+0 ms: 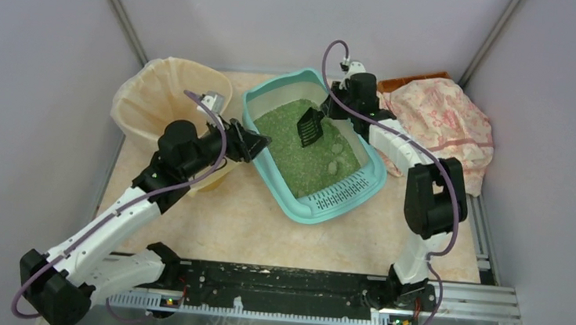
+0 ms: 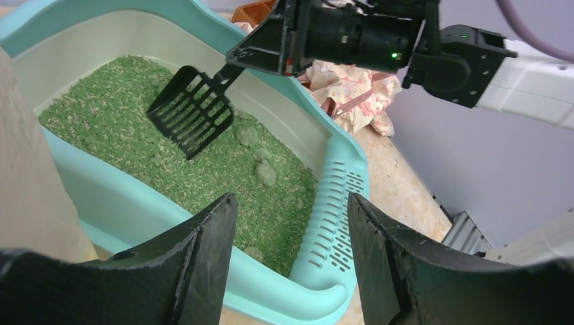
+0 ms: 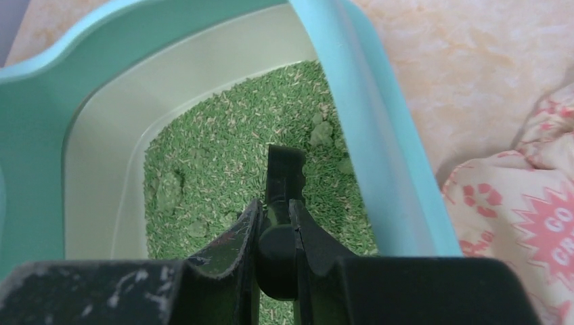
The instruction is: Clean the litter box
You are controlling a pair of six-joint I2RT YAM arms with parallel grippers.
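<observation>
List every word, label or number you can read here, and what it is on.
"CO": in a pink starburst on the pink-printed bag, cut off by the frame edge.
"CR": just below it, also cut off.
Nothing else is legible; the bag's other print is blurred.

Plain pale grey walls (image 1: 35,46) close the space on three sides, with metal posts (image 1: 117,6) in the far corners. The table top (image 1: 240,229) is beige, marble-like, evenly lit.

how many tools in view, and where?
2. The left tool is open at the litter box rim beside the bin; the right tool is shut on the scoop. Neither is hidden.
</observation>
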